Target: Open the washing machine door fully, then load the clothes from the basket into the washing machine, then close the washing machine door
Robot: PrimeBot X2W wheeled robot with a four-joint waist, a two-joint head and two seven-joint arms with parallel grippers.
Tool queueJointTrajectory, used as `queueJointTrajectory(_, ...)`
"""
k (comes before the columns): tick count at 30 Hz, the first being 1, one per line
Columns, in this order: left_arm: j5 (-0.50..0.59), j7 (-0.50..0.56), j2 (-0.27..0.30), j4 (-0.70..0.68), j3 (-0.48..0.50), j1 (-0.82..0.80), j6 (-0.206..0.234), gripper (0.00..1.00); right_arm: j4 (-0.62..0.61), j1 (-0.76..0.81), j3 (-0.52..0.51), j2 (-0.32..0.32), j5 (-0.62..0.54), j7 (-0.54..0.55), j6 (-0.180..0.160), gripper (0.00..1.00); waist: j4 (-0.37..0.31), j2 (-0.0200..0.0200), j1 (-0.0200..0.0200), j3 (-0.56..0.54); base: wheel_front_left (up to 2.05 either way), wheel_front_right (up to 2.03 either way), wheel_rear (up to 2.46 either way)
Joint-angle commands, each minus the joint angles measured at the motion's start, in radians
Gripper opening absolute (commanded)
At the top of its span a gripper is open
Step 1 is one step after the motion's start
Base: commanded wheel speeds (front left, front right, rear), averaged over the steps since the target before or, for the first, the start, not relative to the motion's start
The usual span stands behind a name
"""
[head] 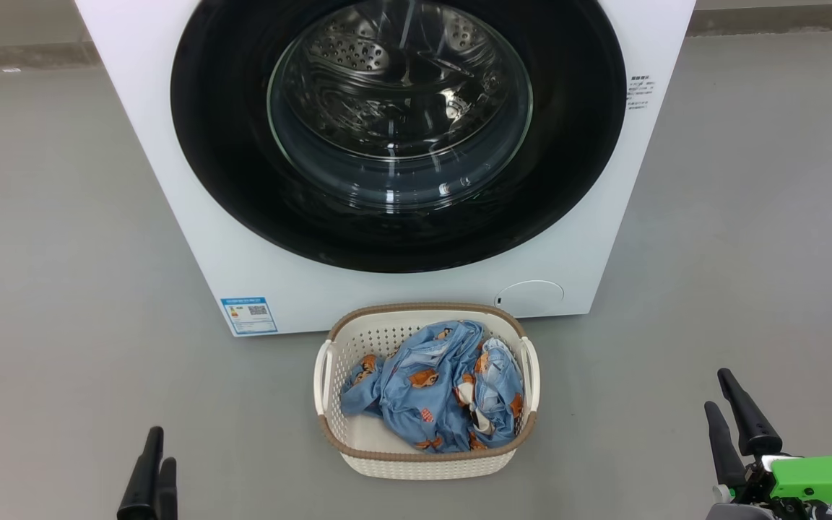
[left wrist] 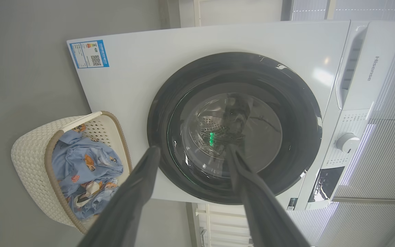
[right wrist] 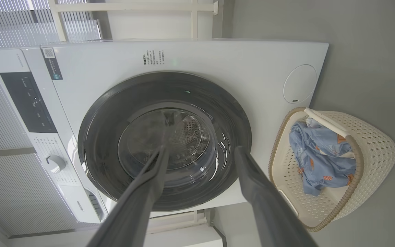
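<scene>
The white washing machine (head: 143, 144) stands straight ahead on the floor. Its washing machine door (head: 228, 152), with a glossy black rim around a bulging glass bowl, lies shut against the front. Through the glass I see the steel drum. Just in front sits the cream basket (head: 423, 309), and the clothes (head: 430, 390), light blue with orange bears, are bundled inside it. My left gripper (head: 162, 448) is low at the left, open and holding nothing, well short of the basket. My right gripper (head: 717, 390) is open at the lower right, also apart from it. Both wrist views look between spread fingers at the door (left wrist: 300, 103) (right wrist: 94, 113).
Grey floor (head: 62, 253) spreads on both sides of the machine and basket. A blue label sticker (head: 248, 315) and a round filter cap (head: 529, 297) sit low on the machine's front. Its control panel with a dial (left wrist: 346, 142) runs along the top.
</scene>
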Motion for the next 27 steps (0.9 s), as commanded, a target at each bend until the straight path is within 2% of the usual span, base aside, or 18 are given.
queueJointTrajectory(1, 0.007, -0.004, 0.009, -0.033, 0.002, -0.041, -0.001, 1.0, -0.032, -0.044, 0.008, -0.009, 0.008, -0.008, 0.002, 1.0, 0.0, 0.0, -0.0001, 0.0, 0.0, 0.0, 0.0)
queueJointTrajectory(12, 0.021, -0.034, 0.012, -0.061, -0.006, -0.054, -0.002, 1.0, -0.056, -0.064, 0.031, -0.011, 0.005, -0.026, 0.002, 1.0, 0.001, 0.0, -0.0002, 0.001, 0.0, 0.0, 0.0)
queueJointTrajectory(27, 0.079, -0.079, 0.028, -0.096, -0.033, -0.073, -0.003, 1.0, -0.093, -0.092, 0.083, -0.035, -0.061, -0.075, 0.003, 1.0, 0.005, 0.0, -0.0002, -0.002, 0.0, 0.0, 0.0)
